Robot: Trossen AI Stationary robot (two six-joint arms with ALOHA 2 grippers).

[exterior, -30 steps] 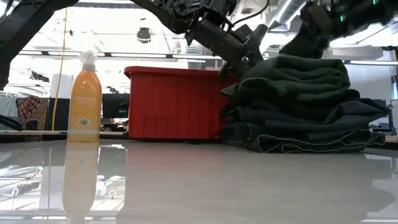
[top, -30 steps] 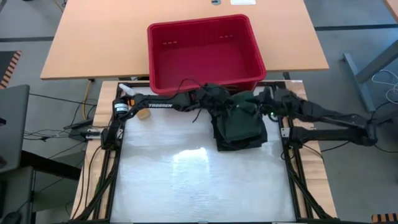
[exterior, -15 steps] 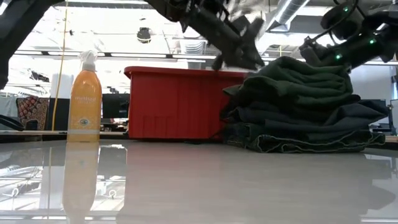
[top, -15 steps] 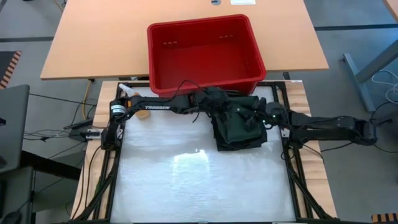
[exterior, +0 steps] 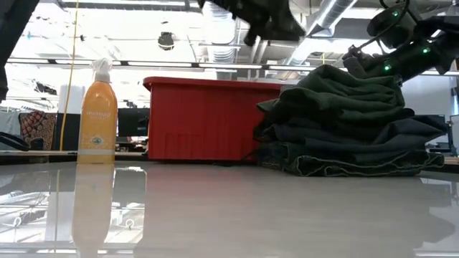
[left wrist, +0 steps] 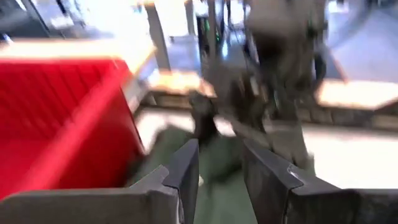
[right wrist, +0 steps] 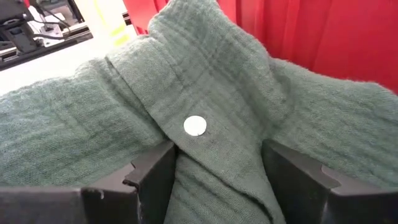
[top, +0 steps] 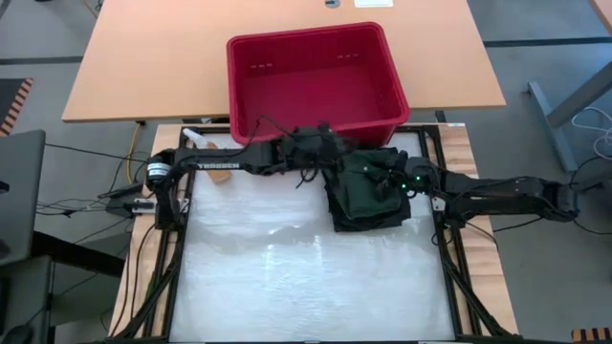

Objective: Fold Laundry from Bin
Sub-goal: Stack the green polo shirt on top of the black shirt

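The laundry is a folded pile [top: 368, 201] at the table's far right, by the bin's near wall. Navy jeans [exterior: 344, 166] lie at the bottom and the dark green buttoned shirt [exterior: 337, 89] lies on top. The red bin [top: 316, 124] stands behind it on the wooden table. My left gripper [left wrist: 221, 165] hangs slightly open and holds nothing, high above the pile's far left corner [exterior: 271, 29]. My right gripper [right wrist: 217, 162] is open, low on the shirt's top [exterior: 355, 59], reaching in from the right. My right gripper's open fingers [right wrist: 155, 177] lie on the green shirt at the top of the pile, one on each side of a raised fold with a white button [right wrist: 195, 126]. They slant down from the table's right. The shirt lies flat on the pile, not lifted.
An orange spray bottle [exterior: 97, 115] stands at the table's far left, beside my left arm [top: 220, 164]. The white table top [top: 287, 277] lies open toward the near edge. Black frame rails [top: 449, 277] run along both sides.
My left gripper has risen off the pile's far left corner, rolling as it went, and now hangs high by the bin. My right gripper has come down toward the near edge onto the shirt's top, then stayed. The pile has kept its shape.
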